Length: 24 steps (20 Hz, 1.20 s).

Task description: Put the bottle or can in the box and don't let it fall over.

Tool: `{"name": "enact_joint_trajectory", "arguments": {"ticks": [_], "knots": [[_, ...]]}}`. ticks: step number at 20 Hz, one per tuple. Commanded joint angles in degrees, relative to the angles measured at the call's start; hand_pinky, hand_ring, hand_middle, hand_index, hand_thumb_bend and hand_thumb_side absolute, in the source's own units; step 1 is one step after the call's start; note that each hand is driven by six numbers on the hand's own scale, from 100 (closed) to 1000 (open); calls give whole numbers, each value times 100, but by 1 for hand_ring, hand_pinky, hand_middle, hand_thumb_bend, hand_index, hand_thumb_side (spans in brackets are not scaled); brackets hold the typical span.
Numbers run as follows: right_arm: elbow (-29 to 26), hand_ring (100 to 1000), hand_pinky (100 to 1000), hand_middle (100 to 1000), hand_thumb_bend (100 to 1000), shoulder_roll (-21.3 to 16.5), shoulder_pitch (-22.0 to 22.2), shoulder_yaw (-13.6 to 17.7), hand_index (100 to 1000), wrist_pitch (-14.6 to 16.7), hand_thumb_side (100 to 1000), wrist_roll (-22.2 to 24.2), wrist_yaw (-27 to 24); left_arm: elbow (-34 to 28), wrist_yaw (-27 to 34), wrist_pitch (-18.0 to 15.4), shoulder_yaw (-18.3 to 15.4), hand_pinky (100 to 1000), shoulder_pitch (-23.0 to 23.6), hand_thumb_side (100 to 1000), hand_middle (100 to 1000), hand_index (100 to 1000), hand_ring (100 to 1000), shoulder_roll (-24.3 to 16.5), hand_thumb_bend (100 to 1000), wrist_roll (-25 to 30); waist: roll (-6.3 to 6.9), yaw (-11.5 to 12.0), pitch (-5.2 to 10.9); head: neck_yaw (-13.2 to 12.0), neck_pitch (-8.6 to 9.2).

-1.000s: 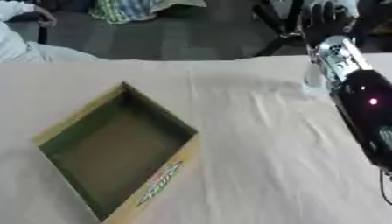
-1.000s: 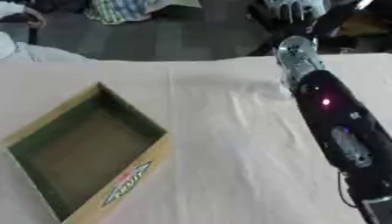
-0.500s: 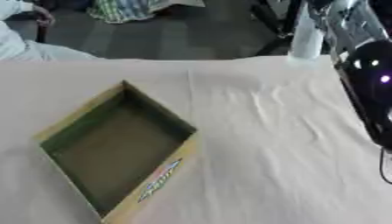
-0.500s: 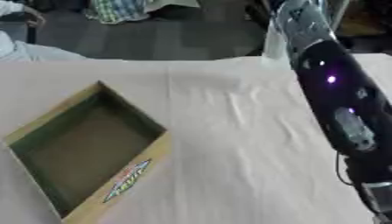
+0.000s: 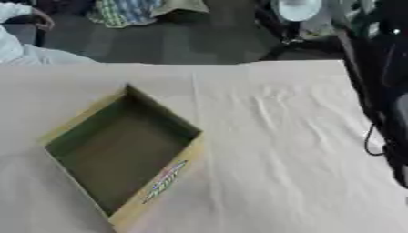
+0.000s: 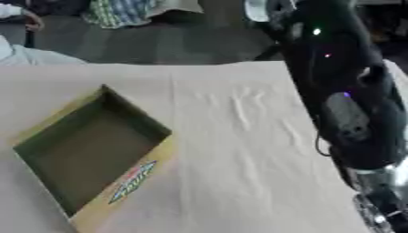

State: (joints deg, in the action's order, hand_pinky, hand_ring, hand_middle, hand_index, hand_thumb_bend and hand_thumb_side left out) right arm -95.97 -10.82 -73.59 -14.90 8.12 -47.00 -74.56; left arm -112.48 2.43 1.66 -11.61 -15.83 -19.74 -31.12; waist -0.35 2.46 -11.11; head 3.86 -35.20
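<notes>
While the box [image 5: 119, 150] is sitting empty on the tabletop [image 5: 279, 136], you are raising the right arm [image 6: 350, 91] at the far edge; its robot hand's fingers cannot be made out, and a pale object [image 5: 296, 9], possibly the bottle, is showing up there.

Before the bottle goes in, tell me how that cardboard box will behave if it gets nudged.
The box looks like a shallow, empty cardboard tray, so probably light and apt to slide or rotate on the cloth-covered table. Its thin walls may flex. Tipping seems unlikely.
</notes>
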Motion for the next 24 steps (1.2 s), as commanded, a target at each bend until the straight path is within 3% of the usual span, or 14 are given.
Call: {"name": "enact_joint_trajectory", "arguments": {"ticks": [1, 4, 6, 15, 24], "knots": [[-492, 100, 100, 100, 406, 444, -21, -144, 883, -295, 688, -197, -3, 23, 23, 2, 7, 737, -47, 825, 744, 898, 801, -199, 171, 33, -1, 18, 212, 77, -144], [-832, 100, 100, 100, 454, 800, 105, -336, 878, -546, 495, -288, -78, 92, 34, 11, 8, 739, -42, 829, 746, 899, 803, -209, 176, 24, -41, 32, 294, 74, -247], [-1029, 100, 100, 100, 506, 1017, 199, -491, 876, -751, 471, -362, -146, 146, 66, 20, 7, 742, -38, 832, 747, 899, 804, -215, 177, 9, -63, 41, 332, 78, -291], [-1180, 100, 100, 100, 538, 1707, 630, -1198, 869, -1328, 434, -496, -432, 292, 201, 27, 18, 747, -169, 837, 747, 898, 807, -156, 187, -39, -99, 190, 357, 218, -305], [-1139, 100, 100, 100, 514, 2062, 1051, -1553, 870, -1297, 430, -496, -527, 357, 319, 9, 16, 748, -332, 840, 747, 897, 807, -37, 195, -61, -73, 362, 276, 281, -296]]}}
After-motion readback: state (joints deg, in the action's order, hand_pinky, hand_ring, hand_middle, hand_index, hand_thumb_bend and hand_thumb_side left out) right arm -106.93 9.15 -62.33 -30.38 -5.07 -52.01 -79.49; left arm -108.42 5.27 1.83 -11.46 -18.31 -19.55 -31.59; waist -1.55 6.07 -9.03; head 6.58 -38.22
